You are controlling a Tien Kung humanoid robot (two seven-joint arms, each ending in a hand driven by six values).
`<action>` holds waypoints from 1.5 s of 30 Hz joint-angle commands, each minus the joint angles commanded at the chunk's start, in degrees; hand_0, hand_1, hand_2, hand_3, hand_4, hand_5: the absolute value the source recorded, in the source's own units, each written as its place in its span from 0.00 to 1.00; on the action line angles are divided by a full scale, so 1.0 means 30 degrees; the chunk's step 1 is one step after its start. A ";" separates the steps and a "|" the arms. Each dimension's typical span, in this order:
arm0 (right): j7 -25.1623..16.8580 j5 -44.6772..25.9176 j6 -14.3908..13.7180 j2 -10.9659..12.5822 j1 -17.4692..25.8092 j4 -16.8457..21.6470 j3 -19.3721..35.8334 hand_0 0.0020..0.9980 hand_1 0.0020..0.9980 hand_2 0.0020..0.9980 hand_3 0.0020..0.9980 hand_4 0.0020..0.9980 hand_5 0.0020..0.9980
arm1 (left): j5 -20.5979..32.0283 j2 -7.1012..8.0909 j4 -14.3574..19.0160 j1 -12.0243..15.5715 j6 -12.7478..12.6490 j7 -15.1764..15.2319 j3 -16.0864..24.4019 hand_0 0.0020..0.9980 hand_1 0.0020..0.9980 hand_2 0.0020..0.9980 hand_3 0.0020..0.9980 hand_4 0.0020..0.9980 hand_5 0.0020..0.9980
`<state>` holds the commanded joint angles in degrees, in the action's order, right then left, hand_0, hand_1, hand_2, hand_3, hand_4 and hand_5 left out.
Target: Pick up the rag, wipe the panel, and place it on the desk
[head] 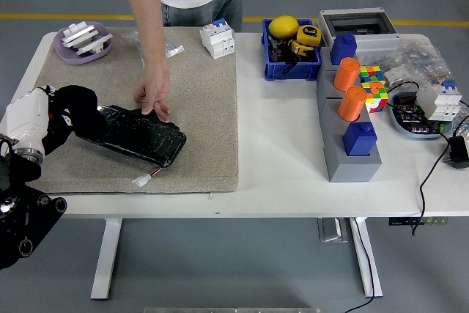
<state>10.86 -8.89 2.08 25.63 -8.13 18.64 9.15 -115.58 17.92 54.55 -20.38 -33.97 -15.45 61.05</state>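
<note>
A black glossy panel lies flat on the beige mat, slanting down to the right. My left hand, white with black fingers, is shut on a black rag at the panel's left end. A person's hand presses its fingertips on the panel's upper edge, holding it down. The right hand is out of view.
A purple dish with white parts sits at the mat's far left. A white breaker stands at the mat's far edge. A blue bin, grey box with orange cylinders, cube and cables fill the right side. A small white connector lies by the panel.
</note>
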 joint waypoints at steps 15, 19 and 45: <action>-0.0003 0.0021 -0.0012 0.0096 0.0029 -0.0025 -0.0015 0.78 0.54 0.69 0.64 1.00 0.54 | 0.0134 -0.0336 0.2958 0.0635 0.0215 -0.0590 -0.3134 0.21 0.19 0.58 0.52 0.09 0.00; -0.0001 -0.0038 -0.0004 0.0118 0.0033 -0.0045 -0.0107 0.78 0.54 0.69 0.64 1.00 0.54 | 0.0380 -0.0330 0.3839 0.0620 0.0344 -0.0772 -0.4865 0.21 0.19 0.58 0.52 0.09 0.00; 0.0012 -0.0011 -0.0031 0.0224 0.0077 -0.0043 -0.0069 0.78 0.53 0.69 0.64 1.00 0.54 | -0.0068 -0.0393 0.6402 0.1087 0.0817 -0.1519 -0.6222 0.20 0.19 0.56 0.51 0.11 0.00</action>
<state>10.90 -8.92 1.98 26.30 -7.89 18.52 8.94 -115.78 16.75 73.76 -17.12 -31.52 -20.01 42.38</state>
